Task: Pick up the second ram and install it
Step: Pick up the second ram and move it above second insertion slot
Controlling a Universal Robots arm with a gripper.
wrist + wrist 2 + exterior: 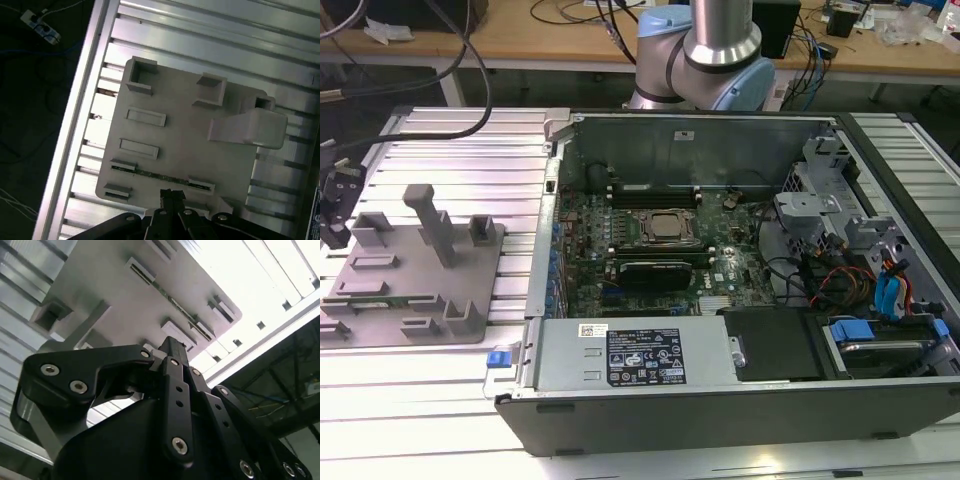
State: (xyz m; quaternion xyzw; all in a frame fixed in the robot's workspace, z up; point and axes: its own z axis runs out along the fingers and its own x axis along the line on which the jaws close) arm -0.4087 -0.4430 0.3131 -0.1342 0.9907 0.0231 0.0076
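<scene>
Broad ribbed aluminium surface (440, 385) under everything, brightly lit. On it, just beside the grey holder tray (415, 275) on the exterior view's right: an open computer case (720, 412), lid off. Inside, a bare motherboard (650, 235) with a processor socket at its middle and long black slots next to the socket. Beyond the case, farther from the tray, the grey-and-blue base of the robot arm (705, 50).

Flat on the surface, the tray again in both wrist views (185, 142) (100, 285). A pale grey plate with several raised rectangular pockets and one thick standing post (250, 127), set toward the tray edge opposite the ram.

Over the tray edge that runs along the ram, the black tool (170, 193). Fingertips pressed together, nothing gripped. Same closed pinch in the second wrist view (170, 343), with both side links drawn in to the tip. No visible contact with the tray.

Thinnest of all, the second ram (160, 176): a narrow green stick standing on edge in the tray, each end in a small end pocket. Parallel to the tray's edge, near the tool tip and about level with the middle of the stick's length. Shown as a thin dark line between two pockets in the second wrist view (172, 301). Seated in the tray, well apart from the motherboard.
</scene>
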